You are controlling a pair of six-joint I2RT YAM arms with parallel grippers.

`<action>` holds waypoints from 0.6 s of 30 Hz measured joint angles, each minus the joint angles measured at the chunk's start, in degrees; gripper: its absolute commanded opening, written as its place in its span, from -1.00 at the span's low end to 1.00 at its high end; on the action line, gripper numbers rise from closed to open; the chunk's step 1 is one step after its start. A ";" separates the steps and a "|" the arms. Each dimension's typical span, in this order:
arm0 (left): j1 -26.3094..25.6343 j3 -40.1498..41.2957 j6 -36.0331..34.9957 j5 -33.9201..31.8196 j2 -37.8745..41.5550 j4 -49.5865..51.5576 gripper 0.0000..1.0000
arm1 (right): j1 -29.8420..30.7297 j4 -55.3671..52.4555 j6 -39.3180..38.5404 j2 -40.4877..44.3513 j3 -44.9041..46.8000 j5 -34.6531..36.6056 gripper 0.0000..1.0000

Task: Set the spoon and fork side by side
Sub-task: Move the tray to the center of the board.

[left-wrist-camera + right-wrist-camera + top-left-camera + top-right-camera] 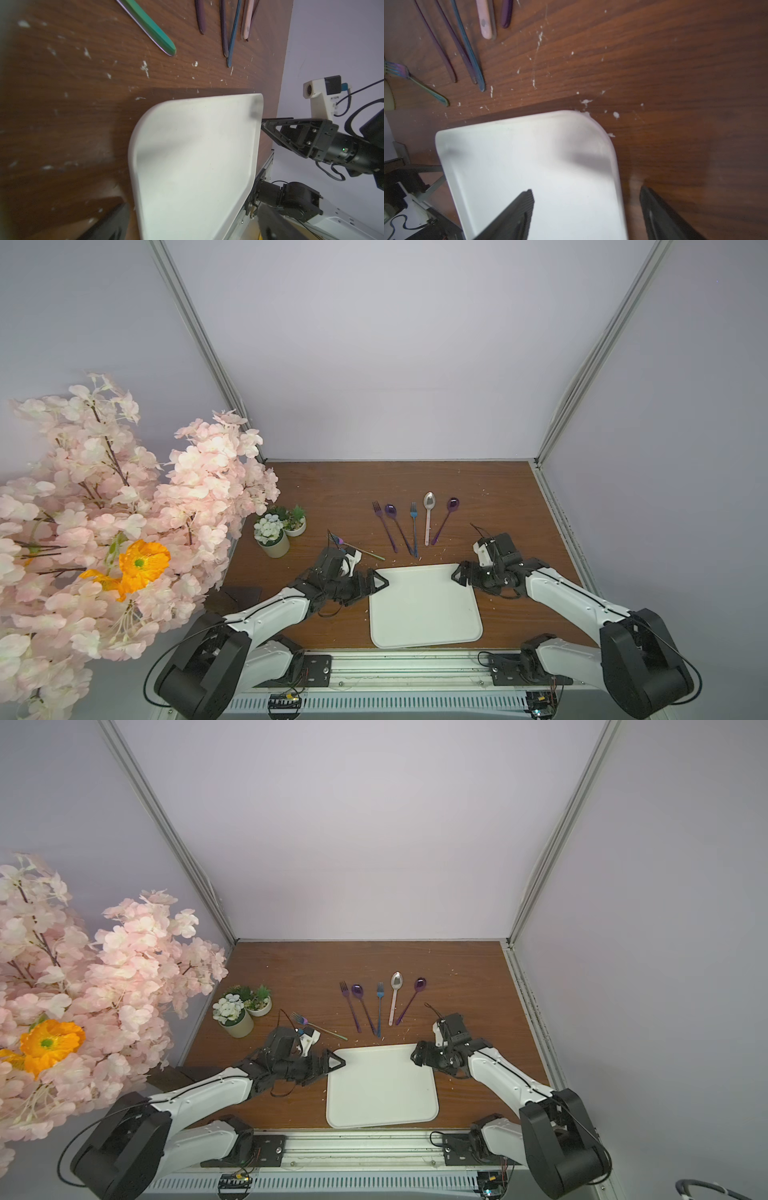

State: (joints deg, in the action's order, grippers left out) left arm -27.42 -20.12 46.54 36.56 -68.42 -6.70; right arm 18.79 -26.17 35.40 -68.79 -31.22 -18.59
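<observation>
Both claws sit at the far corners of the white tray (424,605), which lies against the front edge of the tabletop (324,489), and nothing is on it yet. Your left gripper (381,581) is at the far-left corner, jaws apart and empty. Your right gripper (585,190) is spread wide too, with one finger over the tray, one over bare wood, and nothing clamped.

The cutlery is beyond the tray, mid-table. It's a fan of five: purple fork (384,526), purple spoon (399,531), blue fork (414,531), pink-handled spoon (427,518) and a second purple spoon (444,522). The heads point to the back edge and the handles converge toward the tray. A green-handled fork (361,551) lies apart, slanted, just beyond your left gripper, with its handle tip nearest the tray's far-left corner.

I can't tell which pair is meant. By my reading, your left arm is closest to that green-handled fork, and your right is closest to the pink-handled spoon and the second purple spoon. Set your jaws across the handle line. The purple spoon and blue fork handles nearly touch at their near ends.
</observation>
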 measured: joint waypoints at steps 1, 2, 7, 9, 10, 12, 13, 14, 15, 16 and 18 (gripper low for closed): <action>0.00 -0.39 0.02 0.24 -0.59 -0.39 0.97 | 0.00 0.07 0.00 0.00 0.00 -0.17 0.67; -0.02 -0.90 0.02 0.28 -1.29 -0.72 0.97 | 0.00 0.07 0.00 0.00 0.00 -0.42 0.67; -0.02 -3.30 0.02 0.26 -4.15 -2.58 0.97 | 0.00 0.37 0.07 -0.31 0.00 -0.87 0.67; -0.02 -3.87 0.00 0.02 -5.03 -3.10 0.97 | -0.04 0.46 0.11 -0.63 0.00 -0.68 0.68; -0.02 -4.13 -0.11 -0.22 -5.51 -3.13 0.97 | -0.04 0.50 0.13 -0.76 -0.04 -0.59 0.69; -0.02 -4.57 -0.46 -0.83 -6.19 -2.80 0.97 | 0.00 0.44 0.09 -0.79 -0.20 0.22 0.71; -0.02 -4.68 -0.81 -1.38 -6.25 -2.49 0.97 | 0.04 0.31 0.00 -0.79 -0.33 1.09 0.72; -0.02 -4.74 -1.22 -2.08 -6.19 -2.12 0.97 | 0.11 -0.17 -0.11 -0.79 -0.68 2.25 0.73; -0.02 -4.85 -1.70 -2.86 -6.01 -1.53 0.97 | 0.11 -0.66 -0.28 -0.79 -1.07 3.50 0.73; -0.02 -4.94 -2.27 -4.07 -5.55 -0.68 0.97 | 0.11 -1.20 -0.57 -0.79 -1.70 5.03 0.73; 0.00 -4.96 -3.34 -6.23 -4.07 1.11 0.97 | 0.11 -2.27 -1.38 -0.79 -3.34 7.69 0.74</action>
State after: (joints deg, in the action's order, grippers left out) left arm -27.42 -25.08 43.20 30.33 -72.49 -5.58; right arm 18.90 -28.45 34.02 -69.58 -34.57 -10.90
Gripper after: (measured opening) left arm 0.985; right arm 0.865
